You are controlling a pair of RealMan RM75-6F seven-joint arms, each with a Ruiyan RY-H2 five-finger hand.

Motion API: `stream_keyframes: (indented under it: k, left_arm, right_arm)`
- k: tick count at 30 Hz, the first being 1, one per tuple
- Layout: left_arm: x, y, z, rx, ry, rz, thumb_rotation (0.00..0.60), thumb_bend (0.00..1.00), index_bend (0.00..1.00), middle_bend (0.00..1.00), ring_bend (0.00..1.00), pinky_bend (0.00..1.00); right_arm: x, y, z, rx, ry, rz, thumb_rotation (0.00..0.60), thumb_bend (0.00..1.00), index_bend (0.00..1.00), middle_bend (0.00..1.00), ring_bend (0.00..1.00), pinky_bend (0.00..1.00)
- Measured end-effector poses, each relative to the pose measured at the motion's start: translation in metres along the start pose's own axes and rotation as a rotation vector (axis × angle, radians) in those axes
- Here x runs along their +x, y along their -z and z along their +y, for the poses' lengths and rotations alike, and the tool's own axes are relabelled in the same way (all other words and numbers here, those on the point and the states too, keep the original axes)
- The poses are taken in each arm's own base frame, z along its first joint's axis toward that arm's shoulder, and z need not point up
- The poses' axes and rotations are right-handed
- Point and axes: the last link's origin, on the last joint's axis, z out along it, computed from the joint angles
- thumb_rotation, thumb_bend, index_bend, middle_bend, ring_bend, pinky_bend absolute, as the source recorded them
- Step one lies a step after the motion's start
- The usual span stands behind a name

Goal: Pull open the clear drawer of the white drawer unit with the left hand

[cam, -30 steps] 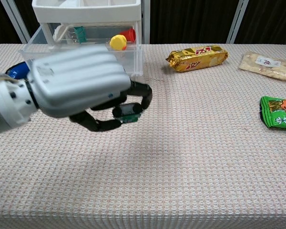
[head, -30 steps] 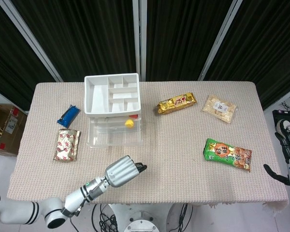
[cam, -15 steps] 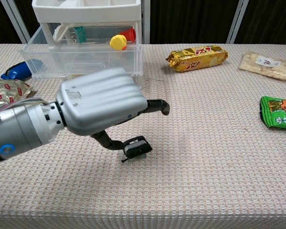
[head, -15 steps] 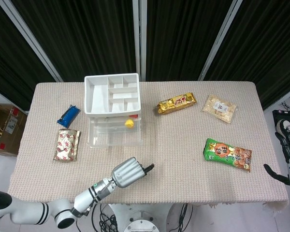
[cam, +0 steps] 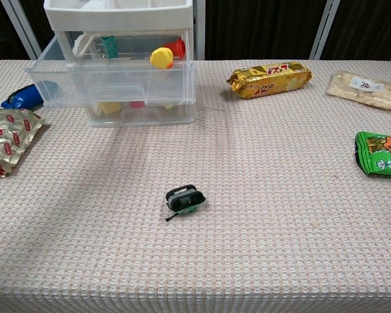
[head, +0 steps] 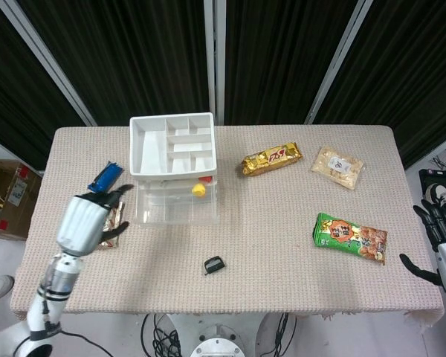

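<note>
The white drawer unit [head: 171, 141] [cam: 117, 16] stands at the back left of the table. Its upper clear drawer [head: 175, 207] [cam: 111, 81] juts out toward me, with a yellow item [head: 198, 190] [cam: 160, 57] and a red one [cam: 176, 46] inside. My left hand [head: 85, 223] hovers left of the drawer, over a red-gold packet, fingers apart and holding nothing. It is apart from the drawer and does not show in the chest view. My right hand [head: 440, 253] hangs open beyond the table's right edge.
A small black-and-green object [head: 214, 265] [cam: 184, 199] lies on the cloth in front of the drawer. A blue packet [head: 105, 176] [cam: 26, 96] and the red-gold packet [cam: 6, 147] lie at left. A gold snack [head: 271, 158], a pale bag [head: 337, 166] and a green packet [head: 350, 236] lie at right.
My left hand let go of the small black object on the cloth, then swung far left to beside the drawer and left the chest view. The right hand barely moved.
</note>
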Motion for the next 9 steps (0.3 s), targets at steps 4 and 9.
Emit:
stream_keyframes:
  k: [4,9]
  left_arm:
    - [0.008,0.039,-0.063,0.220,-0.085,-0.080,0.600,0.06,0.25,0.28,0.26,0.26]
    - [0.004,0.094,-0.098,0.348,-0.130,-0.154,0.600,0.06,0.25,0.28,0.26,0.26]
  right_arm:
    - [-0.001,-0.002,-0.001,0.032,-0.008,-0.017,0.600,0.16,0.00,0.02,0.00,0.00]
    - [-0.008,0.000,-0.004,0.056,-0.023,-0.038,0.600,0.16,0.00,0.02,0.00,0.00]
